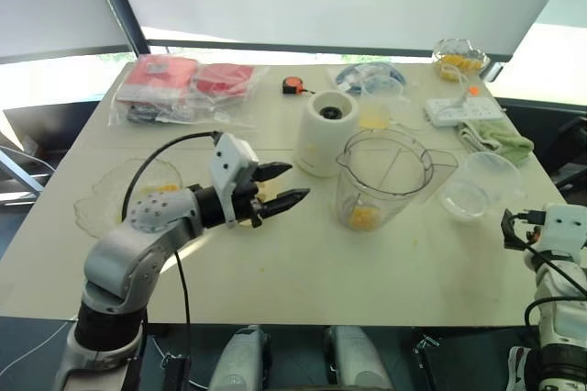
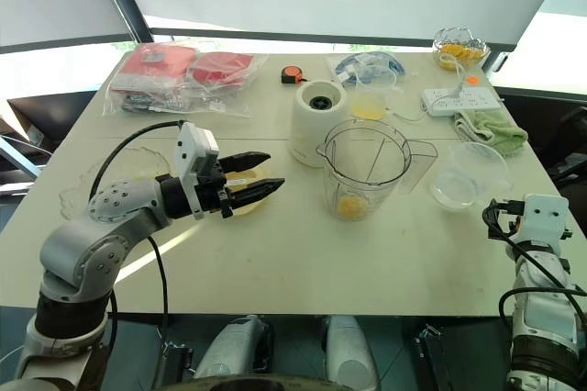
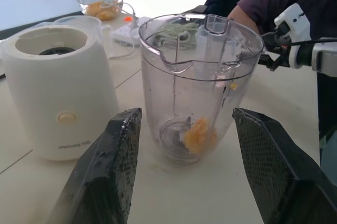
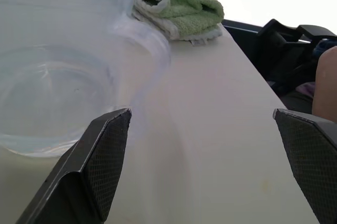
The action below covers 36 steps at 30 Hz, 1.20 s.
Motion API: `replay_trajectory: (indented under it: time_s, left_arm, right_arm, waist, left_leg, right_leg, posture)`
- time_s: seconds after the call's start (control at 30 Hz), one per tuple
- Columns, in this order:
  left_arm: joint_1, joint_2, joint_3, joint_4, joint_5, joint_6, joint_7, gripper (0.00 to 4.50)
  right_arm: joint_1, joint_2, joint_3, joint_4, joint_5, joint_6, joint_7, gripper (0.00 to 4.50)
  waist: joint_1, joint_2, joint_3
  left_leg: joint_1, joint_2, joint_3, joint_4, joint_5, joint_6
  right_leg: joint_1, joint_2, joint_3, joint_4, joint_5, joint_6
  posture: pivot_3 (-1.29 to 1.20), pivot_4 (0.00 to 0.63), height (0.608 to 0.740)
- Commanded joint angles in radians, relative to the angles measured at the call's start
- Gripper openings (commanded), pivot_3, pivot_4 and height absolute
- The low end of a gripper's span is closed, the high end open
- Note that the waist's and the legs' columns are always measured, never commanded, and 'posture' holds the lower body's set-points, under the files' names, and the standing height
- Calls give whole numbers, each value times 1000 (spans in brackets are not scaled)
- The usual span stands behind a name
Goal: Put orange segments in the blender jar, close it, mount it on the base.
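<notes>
Left gripper (image 1: 286,184) part open, empty | right gripper (image 4: 202,155) open, empty | blender jar (image 1: 385,175): orange segments (image 1: 364,217) inside

no legible text anywhere

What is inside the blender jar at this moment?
At the bottom of the blender jar lie the metal blades and some orange segments. Their number is unclear. The jar has no lid.

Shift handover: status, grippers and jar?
Left gripper part open, empty. Right gripper open, empty. Blender jar lidless, orange segments inside, beside base. Nothing blocking.
</notes>
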Motion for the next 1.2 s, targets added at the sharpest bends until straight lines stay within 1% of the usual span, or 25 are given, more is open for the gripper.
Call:
replay_trajectory:
  time_s: [0.03,0.3,0.47,0.53,0.6,0.67,0.87,1.07,1.2]
  left_arm:
    - [-16,8,4,-23,-17,-12,8,2851]
    - [-19,15,-11,-18,-11,-17,10,2851]
    - [11,29,4,-42,-60,23,-2,2851]
    - [49,67,4,-58,-63,24,-23,2851]
    - [77,92,9,-68,-68,24,-27,2904]
    - [90,104,26,-75,-88,29,-22,2904]
    - [108,139,63,-96,-141,52,-13,2904]
    - [94,182,90,-96,-181,66,-14,2904]
    - [48,199,133,-64,-222,72,-15,2904]
  right_arm:
    - [-47,-22,-1,43,-10,-54,-5,4500]
    - [-113,-29,12,128,-19,-100,6,4500]
    - [-189,-52,39,297,-49,-164,-8,4500]
    - [-223,-58,46,365,-54,-198,-13,4500]
    - [-256,-63,54,422,-57,-229,-13,3974]
    - [-290,-69,64,476,-61,-257,-12,3229]
    - [-346,-78,86,571,-64,-322,-21,42]
    - [-348,-82,98,581,-62,-343,-29,42]
    - [-346,-106,109,474,-70,-351,-23,42]
  waist:
    - [1,0,0]
    - [1,0,0]
    - [-2,0,0]
    - [-5,0,1]
    - [-6,0,1]
    - [-8,0,1]
    - [-9,0,2]
    - [-13,0,2]
    - [-17,1,2]
  left_leg:
    - [0,0,0,0,0,0]
    - [0,0,0,0,0,0]
    - [0,0,0,0,0,0]
    - [0,0,0,0,0,0]
    - [0,0,0,-1,0,0]
    - [0,0,0,-2,0,0]
    - [0,0,0,-1,0,0]
    - [-1,0,0,-2,0,0]
    - [-1,0,0,-2,0,0]
  right_leg:
    - [0,0,0,0,0,0]
    - [0,0,0,0,0,0]
    - [0,0,1,0,0,0]
    - [0,0,1,0,0,0]
    - [0,1,2,-1,0,0]
    - [-1,1,2,-1,0,0]
    - [0,0,2,-1,0,0]
    - [0,0,2,-2,0,0]
    - [0,0,2,-2,0,0]
  posture:
    - [0,150,740]
    - [0,150,740]
    - [0,150,740]
    - [0,150,740]
    - [0,150,740]
    - [0,150,740]
    - [0,150,740]
    - [0,150,740]
    - [0,150,740]
